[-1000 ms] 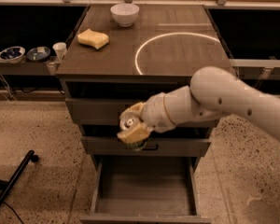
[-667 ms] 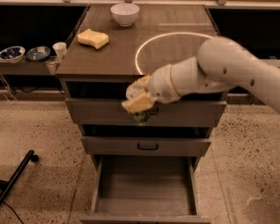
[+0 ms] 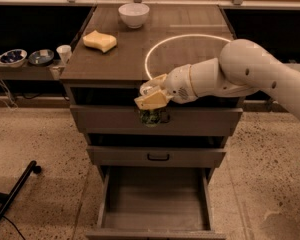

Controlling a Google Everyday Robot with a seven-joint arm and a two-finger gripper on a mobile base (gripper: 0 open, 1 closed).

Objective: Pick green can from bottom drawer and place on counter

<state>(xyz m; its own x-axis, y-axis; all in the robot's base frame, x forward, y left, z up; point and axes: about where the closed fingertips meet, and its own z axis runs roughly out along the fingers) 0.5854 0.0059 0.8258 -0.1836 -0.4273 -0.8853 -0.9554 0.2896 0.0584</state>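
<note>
My gripper [image 3: 151, 101] is in front of the top drawer's face, just below the front edge of the counter [image 3: 115, 59]. It is shut on the green can [image 3: 151, 117], whose dark green body hangs below the fingers. The can is held in the air, clear of everything. The bottom drawer [image 3: 155, 204] is pulled open below, and its flat floor is bare. The white circle outline [image 3: 155, 49] is marked on the counter right behind the gripper.
A white bowl [image 3: 133, 14] stands at the counter's back. A yellow sponge [image 3: 99, 40] lies at its left. Small bowls [image 3: 12, 57] and a white cup [image 3: 64, 52] sit on a low shelf to the left. A black pole [image 3: 15, 196] lies on the speckled floor at lower left.
My gripper has risen with the green can from in front of the middle drawer to just under the counter's front edge.
</note>
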